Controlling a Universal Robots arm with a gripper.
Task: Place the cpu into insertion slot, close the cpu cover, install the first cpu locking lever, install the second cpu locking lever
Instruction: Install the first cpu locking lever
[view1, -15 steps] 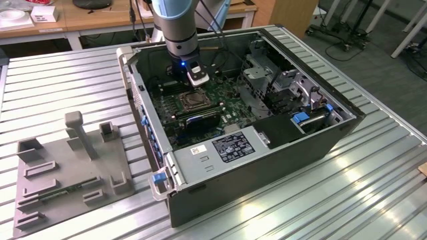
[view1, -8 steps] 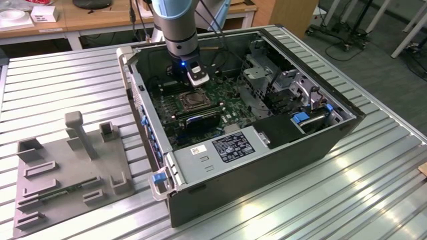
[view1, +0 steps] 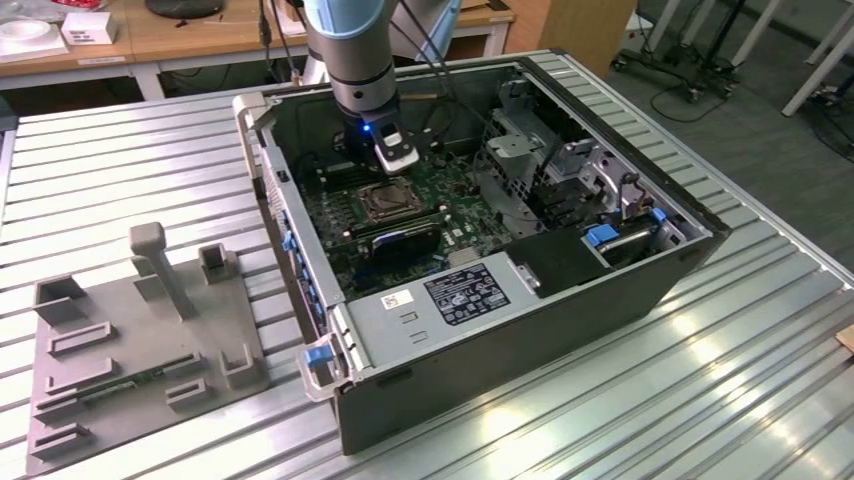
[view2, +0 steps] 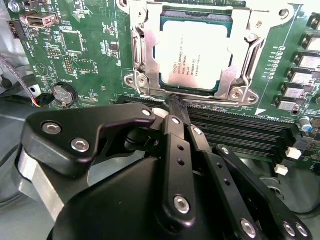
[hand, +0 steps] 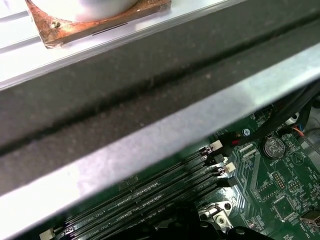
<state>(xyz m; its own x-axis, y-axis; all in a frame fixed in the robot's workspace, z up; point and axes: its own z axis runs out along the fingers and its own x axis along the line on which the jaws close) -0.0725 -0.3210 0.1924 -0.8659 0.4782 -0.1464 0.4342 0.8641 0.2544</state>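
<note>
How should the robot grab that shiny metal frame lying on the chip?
Probably by the edge nearest the memory slots. The cpu cover lies flat over the cpu, and its big window leaves only a thin rim to pinch. Come down from above on that side, where the gripper is.

Even light from above falls on the computer case (view1: 534, 345); its interior sits in shadow. Glare streaks the ribbed table (view1: 694, 400) just beside the case. In the second wrist view the cpu (view2: 194, 55) shines pale.
</note>
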